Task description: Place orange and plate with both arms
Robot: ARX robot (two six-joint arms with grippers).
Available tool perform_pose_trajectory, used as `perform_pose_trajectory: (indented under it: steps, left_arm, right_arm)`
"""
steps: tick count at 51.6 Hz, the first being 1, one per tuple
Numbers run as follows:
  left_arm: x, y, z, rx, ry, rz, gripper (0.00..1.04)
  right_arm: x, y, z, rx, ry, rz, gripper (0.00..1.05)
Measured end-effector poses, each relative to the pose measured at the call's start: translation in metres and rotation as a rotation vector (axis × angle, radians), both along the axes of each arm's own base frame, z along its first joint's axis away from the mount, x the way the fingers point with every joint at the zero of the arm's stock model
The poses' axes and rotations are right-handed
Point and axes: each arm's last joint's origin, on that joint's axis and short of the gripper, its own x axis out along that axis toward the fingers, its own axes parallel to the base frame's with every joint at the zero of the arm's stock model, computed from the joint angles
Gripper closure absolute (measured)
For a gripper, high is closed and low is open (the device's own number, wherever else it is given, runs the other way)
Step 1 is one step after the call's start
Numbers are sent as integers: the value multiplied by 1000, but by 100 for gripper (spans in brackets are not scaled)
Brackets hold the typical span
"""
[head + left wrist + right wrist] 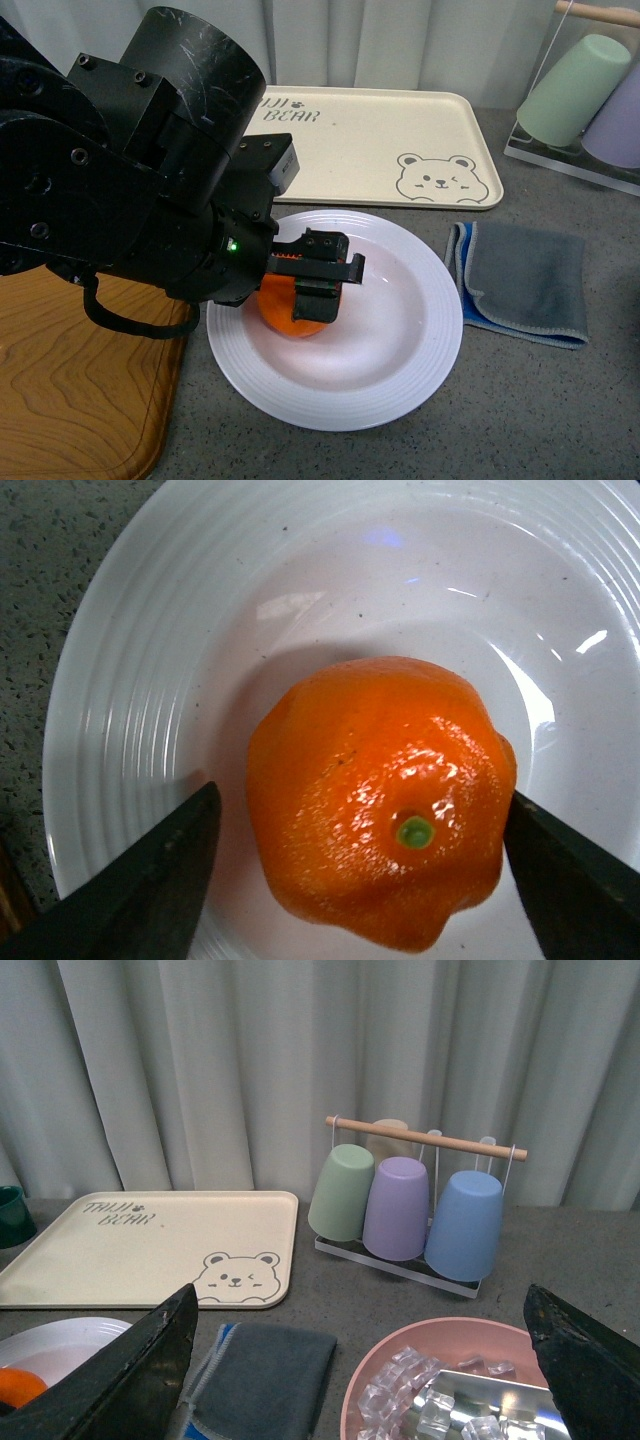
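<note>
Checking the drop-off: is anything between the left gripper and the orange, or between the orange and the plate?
Nothing visible does. The round, dimpled bright-orange mandarin lies directly in the glossy white ringed plate, and the left gripper has its fingers on either side of it with nothing between.

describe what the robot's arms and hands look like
The left arm is bulky and black, with a scuffed round housing, visible screws, a small green light and a looping black cable. The left hand is black with a red-orange strip. The right hand shows only two black wedge-shaped fingers.
</note>
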Motion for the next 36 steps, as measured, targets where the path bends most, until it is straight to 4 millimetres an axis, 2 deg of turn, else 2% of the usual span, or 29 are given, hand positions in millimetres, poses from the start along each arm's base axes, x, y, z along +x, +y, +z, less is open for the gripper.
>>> perform_pose_trajectory:
  steps: [4,21,25,26,29,31,33,36]
  left_arm:
    - [1,1,6,-13,-14,-1,5]
    - [-5,23,50,-120,-189,108,7]
    - [-7,31,44,-5,-499,240,19]
    - [-11,37,41,33,-591,291,23]
    - [-26,51,37,68,-716,359,31]
    - [-38,65,41,64,-822,408,40]
    - [-47,77,54,33,-914,434,49]
    - [-62,92,69,19,-980,444,64]
  right_arm:
    - [0,0,0,0,0,0,9]
    - [0,0,0,0,0,0,9]
    - [0,0,0,0,0,0,9]
    - [0,0,0,0,0,2,9]
    - [0,0,0,0,0,2,9]
    - [0,0,0,0,0,-1,9]
    - [0,0,0,0,0,-1,9]
    - [0,0,0,0,0,0,9]
